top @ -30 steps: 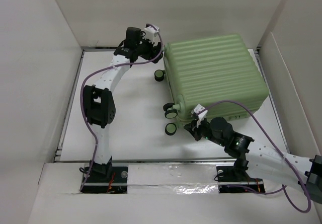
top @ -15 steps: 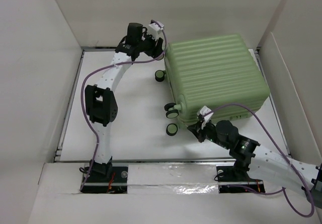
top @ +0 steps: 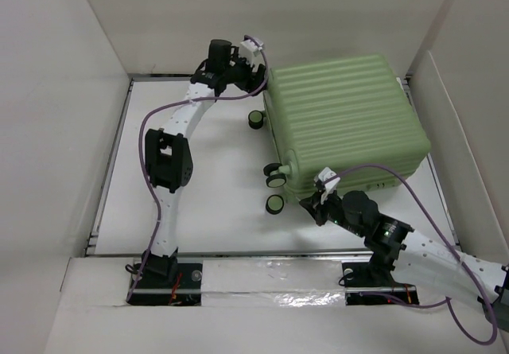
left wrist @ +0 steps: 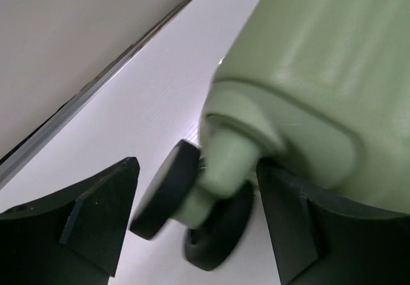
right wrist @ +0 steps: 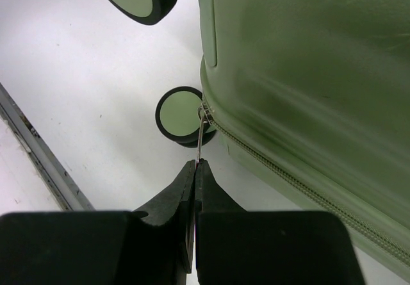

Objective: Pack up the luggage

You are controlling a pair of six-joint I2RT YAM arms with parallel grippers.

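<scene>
The luggage [top: 342, 123] lies flat and shut on the worktop [top: 211, 191], ribbed shell up, wheels pointing left. At its near-left corner the right hand [right wrist: 195, 166] is pinched tight on the zipper pull [right wrist: 202, 134], which hangs just beside a wheel [right wrist: 178, 113]. The grip looks meant to run the zip [right wrist: 301, 182] along the seam and seal the case. At the far-left corner the left hand [left wrist: 197, 170] is spread wide, its fingers [left wrist: 90, 221] straddling the caster [left wrist: 163, 195] and its green housing. This seems placed to brace the shell against the pull on the zip.

Compared with a second ago, the left hand has moved in closer to that far-left corner. The right hand has shifted slightly right along the case's near edge. The luggage itself has swung a little, its near-right corner now further right.
</scene>
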